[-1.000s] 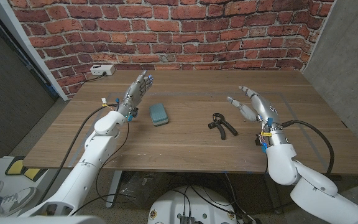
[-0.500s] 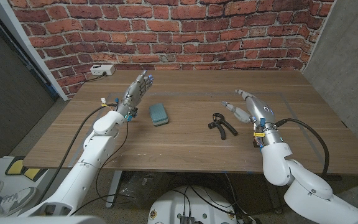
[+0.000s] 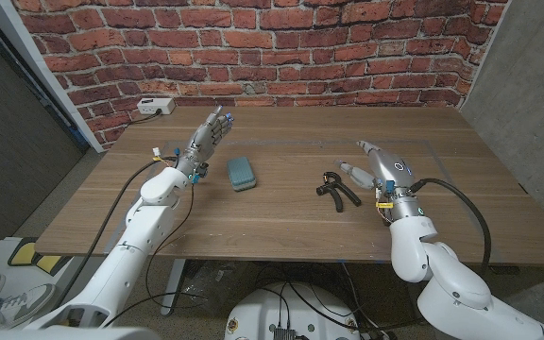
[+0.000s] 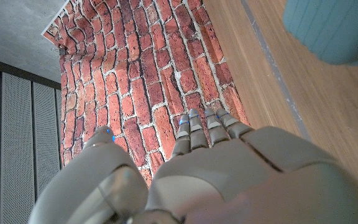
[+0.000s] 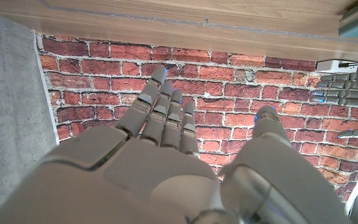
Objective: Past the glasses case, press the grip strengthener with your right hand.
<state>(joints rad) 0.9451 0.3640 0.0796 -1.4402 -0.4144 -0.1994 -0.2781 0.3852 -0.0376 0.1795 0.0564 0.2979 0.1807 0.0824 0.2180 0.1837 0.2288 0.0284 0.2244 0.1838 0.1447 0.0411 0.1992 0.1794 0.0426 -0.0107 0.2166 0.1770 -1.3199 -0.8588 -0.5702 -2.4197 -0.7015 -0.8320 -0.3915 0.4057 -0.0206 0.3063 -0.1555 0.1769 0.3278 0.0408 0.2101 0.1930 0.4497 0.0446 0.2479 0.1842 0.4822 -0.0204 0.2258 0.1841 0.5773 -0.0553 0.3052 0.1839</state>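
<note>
A black grip strengthener [image 3: 336,188] lies on the wooden table [image 3: 291,227] right of centre. A teal glasses case [image 3: 242,173] sits to its left, and its corner shows in the left wrist view [image 4: 331,28]. My right hand [image 3: 378,167] hovers just right of the strengthener, fingers apart and holding nothing; in the right wrist view [image 5: 166,155] its fingers reach toward the brick wall. My left hand [image 3: 206,139] stands raised left of the case, fingers extended and empty; its palm shows in the left wrist view [image 4: 210,168].
A white power strip [image 3: 156,107] lies at the table's back left corner, and it also appears in the right wrist view [image 5: 347,65]. A brick wall [image 3: 272,47] stands behind the table. Cables run along both arms.
My right hand has moved left and slightly forward, closing toward the grip strengthener. The left hand, case and strengthener have stayed in place.
</note>
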